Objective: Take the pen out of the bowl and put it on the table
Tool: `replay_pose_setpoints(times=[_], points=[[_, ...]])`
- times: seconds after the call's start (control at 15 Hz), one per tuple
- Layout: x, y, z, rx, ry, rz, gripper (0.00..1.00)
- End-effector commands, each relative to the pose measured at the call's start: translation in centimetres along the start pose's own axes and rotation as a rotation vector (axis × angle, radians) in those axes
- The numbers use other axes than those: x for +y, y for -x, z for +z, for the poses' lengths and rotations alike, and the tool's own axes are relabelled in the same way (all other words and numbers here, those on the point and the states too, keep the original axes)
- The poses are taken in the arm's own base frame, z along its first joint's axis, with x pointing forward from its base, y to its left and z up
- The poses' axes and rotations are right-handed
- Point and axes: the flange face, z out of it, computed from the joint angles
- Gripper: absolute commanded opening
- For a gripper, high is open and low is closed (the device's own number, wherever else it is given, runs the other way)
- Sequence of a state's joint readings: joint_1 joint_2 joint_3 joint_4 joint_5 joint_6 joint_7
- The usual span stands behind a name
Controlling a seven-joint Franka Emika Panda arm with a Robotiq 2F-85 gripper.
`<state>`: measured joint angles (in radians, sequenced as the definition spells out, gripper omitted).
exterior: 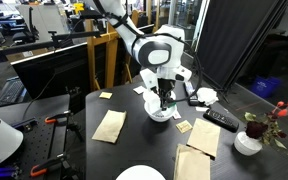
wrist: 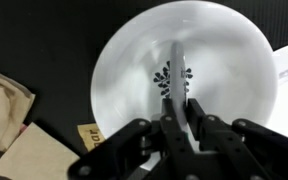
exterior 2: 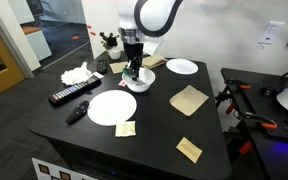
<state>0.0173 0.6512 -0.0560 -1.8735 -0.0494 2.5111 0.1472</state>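
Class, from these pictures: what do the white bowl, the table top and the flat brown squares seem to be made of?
Bowl: probably glazed ceramic, glossy white with a printed centre motif. Table: smooth dark top with faint sheen, perhaps laminate; unsure. Brown squares: likely paper napkins or thin card, matt, flat.

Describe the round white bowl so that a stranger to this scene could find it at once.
On the large dark table, find the robot's gripper. It reaches down into the round white bowl: deep-sided, with a dark flower mark inside, unlike the flat white plates nearby.
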Motion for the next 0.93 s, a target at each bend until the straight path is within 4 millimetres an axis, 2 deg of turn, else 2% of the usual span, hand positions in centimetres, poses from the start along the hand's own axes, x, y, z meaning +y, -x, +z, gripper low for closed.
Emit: replay_pose_setpoints(times=[0.0, 0.33, 0.6, 0.87], points=[[0.1, -0.3, -0.6, -0.031, 0.007, 0.023, 0.05], [0.6, 0.7, -4.1, -0.006, -0.001, 0.022, 0.05], [0.6, 1.4, -8.5, 0.007, 0.0, -0.008, 0.05], [-0.1, 3.2, -13.3, -0.056, -0.01, -0.09, 0.05]])
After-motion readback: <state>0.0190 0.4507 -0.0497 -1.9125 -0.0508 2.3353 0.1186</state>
